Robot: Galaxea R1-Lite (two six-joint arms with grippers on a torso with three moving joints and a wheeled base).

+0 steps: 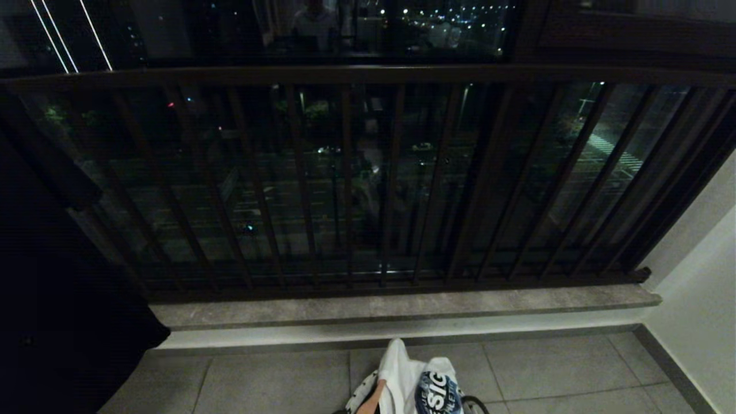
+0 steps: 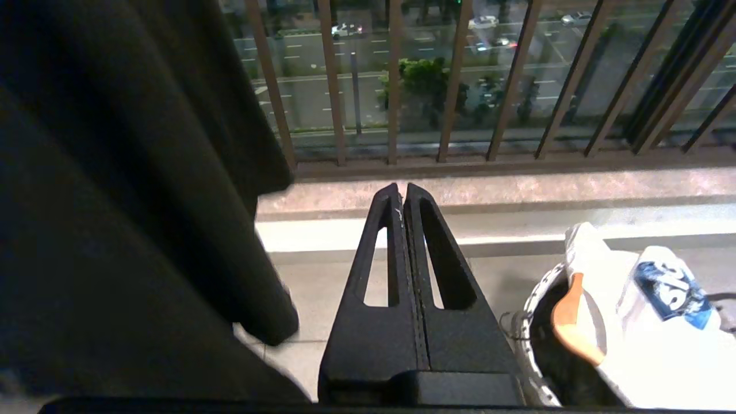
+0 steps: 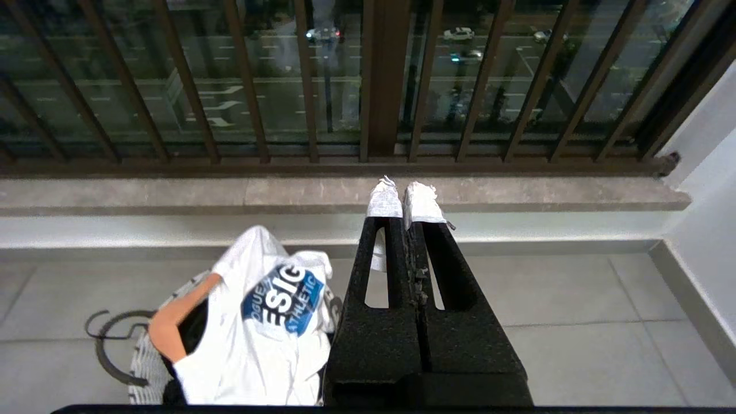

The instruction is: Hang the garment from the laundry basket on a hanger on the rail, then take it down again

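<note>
white garment [image 3: 259, 328] bunched in the laundry basket [image 3: 146, 368] on the floor [image 3: 575, 299]

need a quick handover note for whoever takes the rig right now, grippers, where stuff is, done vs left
Left gripper: shut, empty, above the floor short of the balcony railing.
Right gripper: shut, empty, beside the basket.
White T-shirt with blue print: bunched in the laundry basket on the tiled floor. Dark hanger hook shows by the basket.
Black garment hangs on the left.
Done: nothing visible. Left: pick up, hang, take down.
</note>
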